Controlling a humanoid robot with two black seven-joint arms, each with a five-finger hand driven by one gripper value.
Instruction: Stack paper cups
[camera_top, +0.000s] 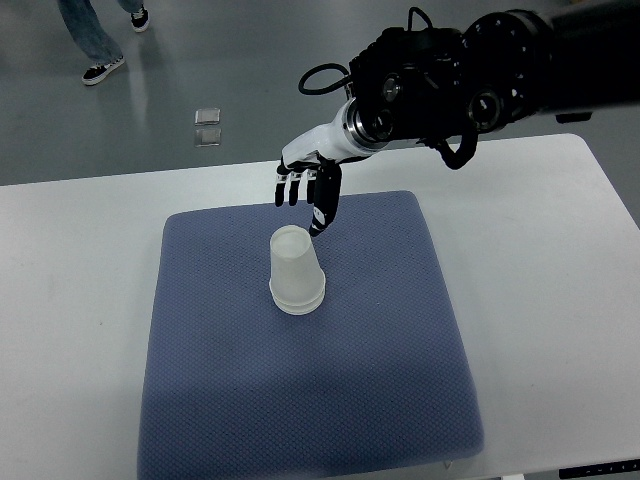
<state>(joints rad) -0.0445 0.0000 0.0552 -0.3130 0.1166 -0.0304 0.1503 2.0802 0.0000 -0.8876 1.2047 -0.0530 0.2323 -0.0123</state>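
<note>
Inverted paper cups (296, 270) stood stacked near the centre of a blue mat (310, 400) on the white tabletop (70, 300). The right robot hand (308, 185) hovered just behind them — fingers loosely extended, holding nothing. Grey floor (200, 60) lay beyond.

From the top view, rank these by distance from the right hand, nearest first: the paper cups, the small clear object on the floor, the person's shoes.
1. Paper cups: upside down on the blue mat, just below the right hand, whose fingers are spread.
2. Small clear object: on the floor beyond the table, up and left of the hand.
3. Person's shoes: top left corner, farthest.
</note>
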